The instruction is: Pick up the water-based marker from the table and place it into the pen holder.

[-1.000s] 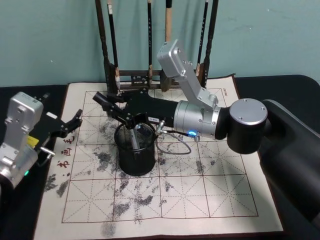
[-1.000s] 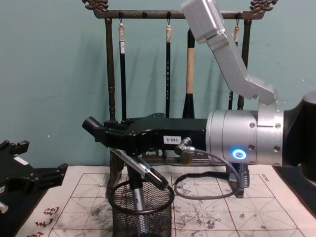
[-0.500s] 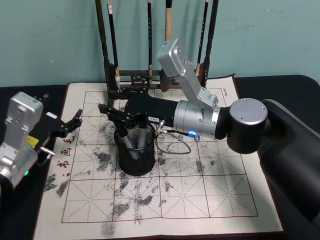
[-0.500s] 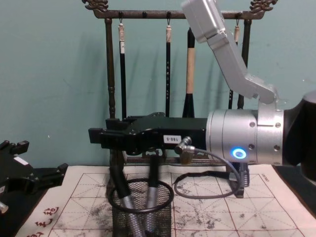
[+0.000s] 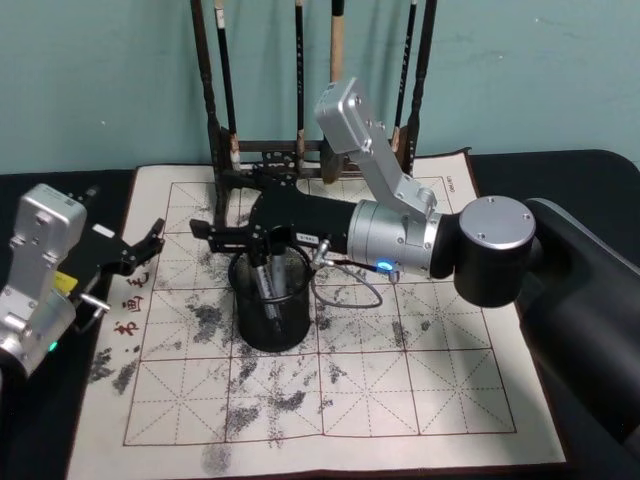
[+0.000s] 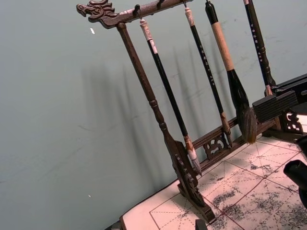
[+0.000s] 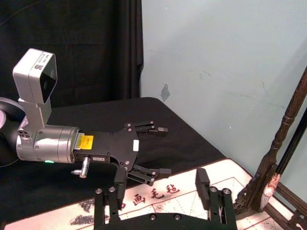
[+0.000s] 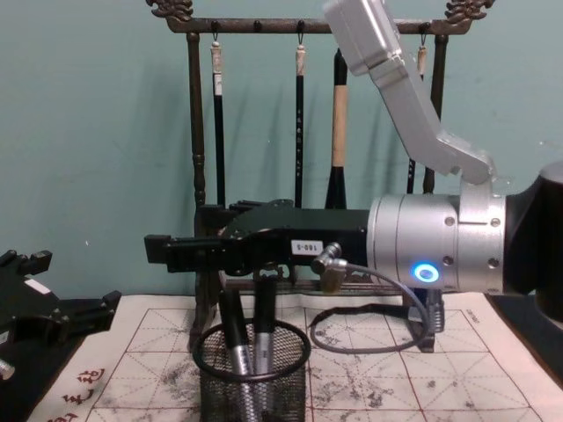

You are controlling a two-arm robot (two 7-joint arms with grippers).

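Two markers (image 8: 244, 338) upright in pen holder (image 8: 252, 382) | right tool (image 8: 180, 246) now opened

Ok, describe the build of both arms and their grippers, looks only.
The right arm has silver cylindrical links, a black round joint, a glowing blue ring light and a looped grey cable. The right gripper is black with a small white label. The left gripper is black too, on a silver wrist with a yellow sticker and green light.

Teal wall (image 5: 520, 60), wooden brush rack (image 8: 202, 132), black-draped table (image 5: 560, 170).
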